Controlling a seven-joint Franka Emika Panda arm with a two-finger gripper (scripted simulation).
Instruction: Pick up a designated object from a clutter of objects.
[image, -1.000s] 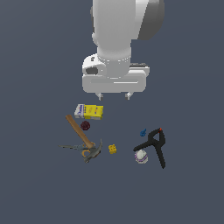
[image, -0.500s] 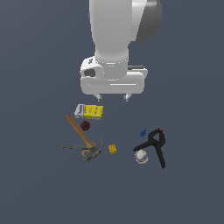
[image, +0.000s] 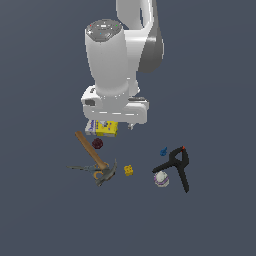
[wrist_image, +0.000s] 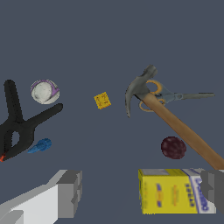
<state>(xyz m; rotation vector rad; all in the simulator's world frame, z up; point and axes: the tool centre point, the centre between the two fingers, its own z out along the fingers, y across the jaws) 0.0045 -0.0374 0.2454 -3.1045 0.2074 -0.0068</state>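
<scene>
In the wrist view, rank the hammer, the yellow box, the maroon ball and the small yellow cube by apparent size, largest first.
1. hammer
2. yellow box, though it lies nearer the camera and is partly cut off
3. maroon ball
4. small yellow cube

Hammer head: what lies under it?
The scissors lie under the hammer head, their yellow-lined handle loops showing beside it and the blades pointing away. The part beneath the head is covered.

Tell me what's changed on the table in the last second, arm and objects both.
The arm has swung toward the exterior view's left and come lower, so the gripper now hangs over the yellow box, jaws open and holding nothing. The maroon ball, hammer, scissors and black clamp lie as before.
</scene>
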